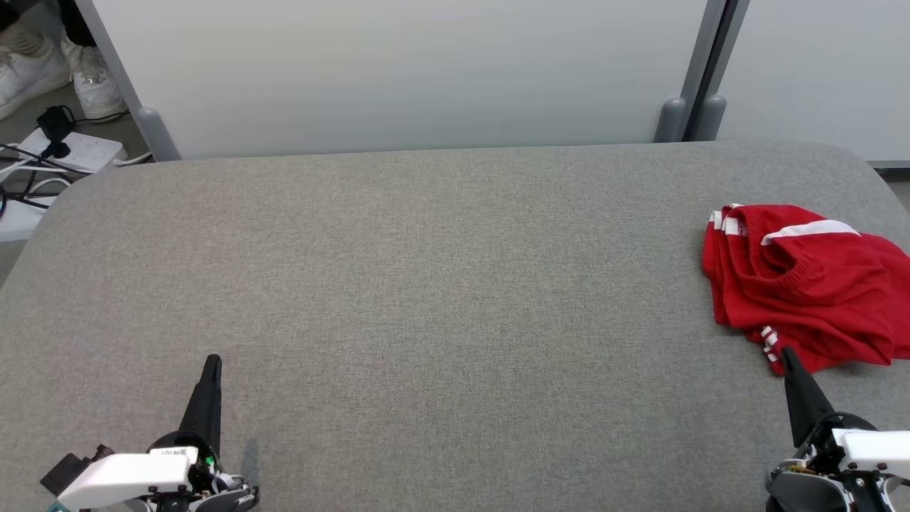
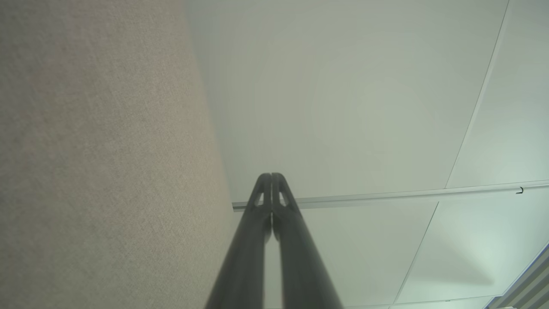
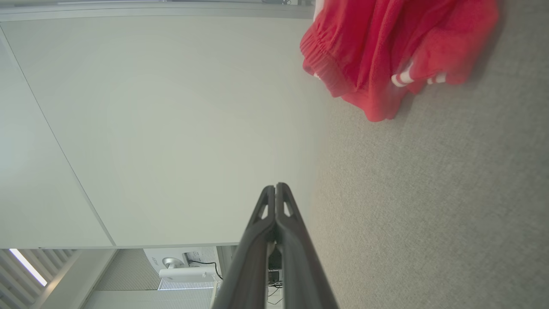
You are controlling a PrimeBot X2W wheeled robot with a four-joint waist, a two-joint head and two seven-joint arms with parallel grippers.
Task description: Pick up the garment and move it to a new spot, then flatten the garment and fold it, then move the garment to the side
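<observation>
Garment, red with white stripes, lies bunched at the right edge of the grey worktop in the head view, with the right gripper near its front hem and the left gripper well apart at lower left. In the left wrist view, the fingers are pressed together, holding nothing, beside the worktop. In the right wrist view, the fingers are likewise closed and empty, with the garment ahead on the worktop.

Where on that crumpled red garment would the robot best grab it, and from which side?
Probably the near edge of the red garment, by its white-striped hem, approached from the robot's side with the right gripper. That edge lies closest to it, and the bunched folds there offer cloth to pinch.
</observation>
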